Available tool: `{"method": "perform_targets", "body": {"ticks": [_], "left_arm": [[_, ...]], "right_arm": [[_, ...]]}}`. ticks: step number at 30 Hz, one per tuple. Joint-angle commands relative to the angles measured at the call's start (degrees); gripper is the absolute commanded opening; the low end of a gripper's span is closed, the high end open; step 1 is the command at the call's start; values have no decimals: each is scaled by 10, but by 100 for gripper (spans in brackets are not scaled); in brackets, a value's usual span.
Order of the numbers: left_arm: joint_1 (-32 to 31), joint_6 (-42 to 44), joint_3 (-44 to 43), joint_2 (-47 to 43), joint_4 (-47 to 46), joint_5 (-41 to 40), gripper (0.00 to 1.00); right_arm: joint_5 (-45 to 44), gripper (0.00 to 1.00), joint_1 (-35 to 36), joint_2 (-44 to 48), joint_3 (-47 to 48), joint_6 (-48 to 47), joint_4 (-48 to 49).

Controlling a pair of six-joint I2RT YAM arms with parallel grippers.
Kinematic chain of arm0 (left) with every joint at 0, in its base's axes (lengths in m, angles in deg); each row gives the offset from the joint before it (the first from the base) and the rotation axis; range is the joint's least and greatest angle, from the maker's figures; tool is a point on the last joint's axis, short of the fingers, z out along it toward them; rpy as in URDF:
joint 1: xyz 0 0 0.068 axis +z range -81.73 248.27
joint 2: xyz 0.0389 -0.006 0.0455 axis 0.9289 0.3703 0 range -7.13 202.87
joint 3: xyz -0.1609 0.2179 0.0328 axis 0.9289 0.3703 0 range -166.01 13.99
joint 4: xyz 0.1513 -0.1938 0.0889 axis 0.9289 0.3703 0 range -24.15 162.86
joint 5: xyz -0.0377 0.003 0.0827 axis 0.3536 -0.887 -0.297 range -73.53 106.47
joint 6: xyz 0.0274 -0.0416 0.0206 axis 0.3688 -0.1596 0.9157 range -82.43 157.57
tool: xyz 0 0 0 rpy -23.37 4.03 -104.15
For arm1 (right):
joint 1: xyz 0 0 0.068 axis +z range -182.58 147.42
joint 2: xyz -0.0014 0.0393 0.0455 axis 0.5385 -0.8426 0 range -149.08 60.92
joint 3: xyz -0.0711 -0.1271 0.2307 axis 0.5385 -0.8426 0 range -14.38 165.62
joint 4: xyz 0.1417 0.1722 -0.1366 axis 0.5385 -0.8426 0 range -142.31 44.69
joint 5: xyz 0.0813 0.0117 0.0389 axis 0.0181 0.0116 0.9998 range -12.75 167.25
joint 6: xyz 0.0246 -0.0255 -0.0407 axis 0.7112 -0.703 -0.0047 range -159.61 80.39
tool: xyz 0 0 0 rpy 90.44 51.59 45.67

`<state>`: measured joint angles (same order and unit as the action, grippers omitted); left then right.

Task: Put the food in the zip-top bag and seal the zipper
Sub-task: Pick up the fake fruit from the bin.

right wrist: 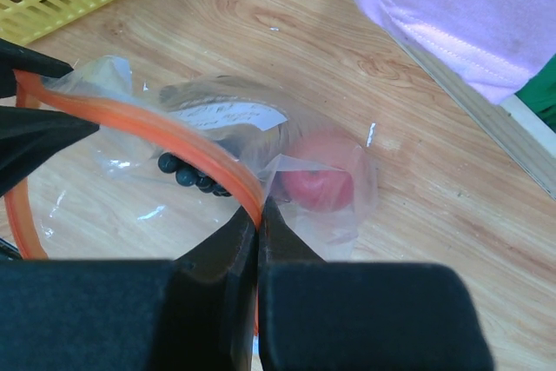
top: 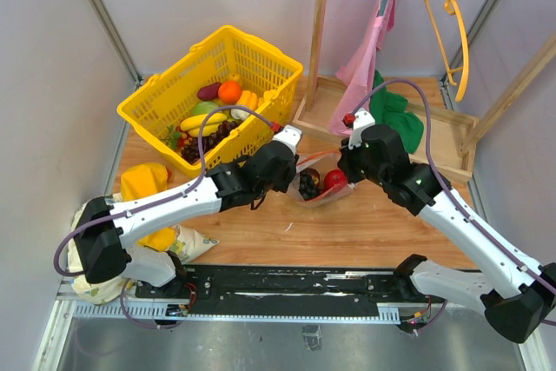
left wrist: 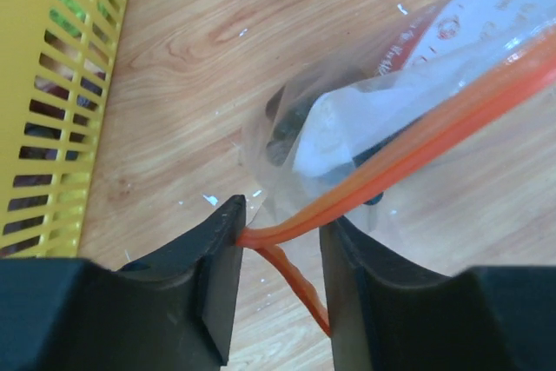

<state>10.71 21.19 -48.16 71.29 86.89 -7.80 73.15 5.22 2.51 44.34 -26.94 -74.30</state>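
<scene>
The zip-top bag [top: 318, 182] lies on the wooden table between both grippers, with a red apple [top: 335, 180] and dark grapes [top: 308, 185] inside. My right gripper [right wrist: 259, 211] is shut on the red zipper [right wrist: 156, 128] at the bag's right end, with the apple [right wrist: 318, 185] and grapes [right wrist: 187, 175] just beyond it. My left gripper [left wrist: 282, 219] is open around the zipper's [left wrist: 417, 141] left end, and the strip touches its left finger. The mouth gapes open in a loop. More food, an orange [top: 229, 91] and bananas [top: 204, 122], lies in the yellow basket [top: 156, 102].
A wooden rack [top: 317, 49] stands at the back right with pink cloth [top: 369, 49], green cloth [top: 395, 115] and an orange hanger [top: 452, 15]. A yellow cloth bundle [top: 143, 182] lies at the left by my left arm. The basket wall [left wrist: 52, 102] is close on the left.
</scene>
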Motion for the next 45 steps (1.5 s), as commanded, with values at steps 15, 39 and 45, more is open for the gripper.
{"method": "perform_targets", "body": {"ticks": [15, 39, 45], "left_arm": [[3, 21, -143, -23, 76, 24, 1], [3, 11, -70, -57, 1, -5, 37], [15, 46, -100, -85, 21, -29, 57]], "right_arm": [[-130, 1, -10, 49, 28, -50, -48], [-84, 1, -10, 29, 18, -33, -25], [-80, 1, -10, 25, 19, -33, -25]]}}
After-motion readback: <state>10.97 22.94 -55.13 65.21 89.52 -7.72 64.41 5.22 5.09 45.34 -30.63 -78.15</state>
